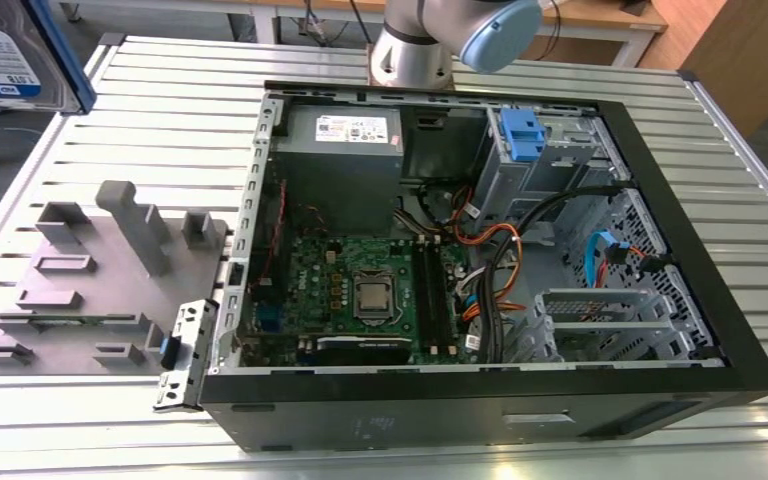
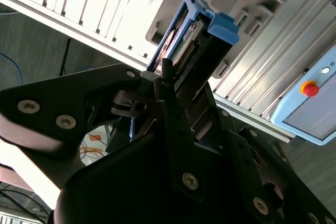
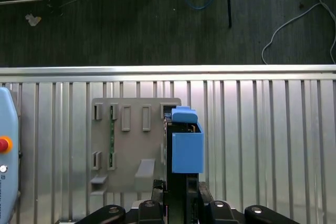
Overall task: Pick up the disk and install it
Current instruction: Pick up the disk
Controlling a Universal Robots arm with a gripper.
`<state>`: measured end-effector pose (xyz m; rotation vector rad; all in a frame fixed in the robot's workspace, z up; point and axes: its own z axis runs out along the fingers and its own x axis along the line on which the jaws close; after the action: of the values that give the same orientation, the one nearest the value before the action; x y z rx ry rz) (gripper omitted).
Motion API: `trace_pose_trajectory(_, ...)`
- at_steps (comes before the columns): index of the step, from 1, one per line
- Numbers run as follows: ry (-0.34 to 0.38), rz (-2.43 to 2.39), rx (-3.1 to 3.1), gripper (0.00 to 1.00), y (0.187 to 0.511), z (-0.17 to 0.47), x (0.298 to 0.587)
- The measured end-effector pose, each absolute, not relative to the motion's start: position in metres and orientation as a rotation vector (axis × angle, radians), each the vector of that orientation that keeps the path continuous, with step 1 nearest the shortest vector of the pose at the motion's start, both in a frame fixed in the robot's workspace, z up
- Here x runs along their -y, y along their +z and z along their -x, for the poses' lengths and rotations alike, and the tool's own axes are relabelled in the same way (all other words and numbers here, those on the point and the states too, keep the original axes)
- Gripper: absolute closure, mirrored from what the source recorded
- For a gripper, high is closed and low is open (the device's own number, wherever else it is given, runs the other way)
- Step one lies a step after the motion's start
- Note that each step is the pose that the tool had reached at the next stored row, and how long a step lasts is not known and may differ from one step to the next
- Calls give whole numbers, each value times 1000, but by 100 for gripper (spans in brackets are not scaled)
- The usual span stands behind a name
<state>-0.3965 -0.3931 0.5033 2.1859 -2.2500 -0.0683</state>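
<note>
1. Across the exterior view from nine to three o'clock runs the slatted metal tabletop [image 1: 157, 90]. It carries everything else.
2. From the centre out to four o'clock lies the open computer case [image 1: 491, 415], on its side with its inside facing up.
3. At twelve o'clock the arm [image 1: 418, 45] rises just behind the case's far wall.
4. At nine o'clock, just beside the case, sits the grey fixture plate [image 1: 77, 300]. It has raised blocks and one tall post. In the first wrist view the fixture plate [image 3: 131, 145] lies flat on the slats.
5. Inside the case the grey power supply [image 1: 337, 135] fills the eleven o'clock corner.
6. The green motherboard [image 1: 357, 290] lies at six o'clock of the power supply, touching the case floor.
7. The disk [image 1: 4, 50] shows at ten o'clock in the exterior view. It is well apart from the case and clear of the fixture plate.
   - In the second wrist view the disk [image 2: 184, 43] stands on edge between the black fingers, its blue end tab pointing away from them.
   - In the first wrist view the disk [image 3: 186, 148] is seen edge-on, with its blue rail towards the camera.
8. The pincer [image 2: 176, 90] is closed narrowly, clamped on the disk's two flat faces. The first wrist view shows the pincer [image 3: 178, 190] gripping the disk at its near end.
9. A pale blue control box [image 2: 310, 114] rests on the slats near the fixture plate.
10. A tall blue clip [image 1: 520, 135] stands upright in the case at one o'clock.
11. A red button [image 2: 310, 88] sits on the control box.
</note>
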Motion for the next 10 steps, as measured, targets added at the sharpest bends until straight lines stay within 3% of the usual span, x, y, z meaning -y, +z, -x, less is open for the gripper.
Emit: trace_pose_trajectory(10, -68, -2186, 2250, 65, 503, 381, 393)
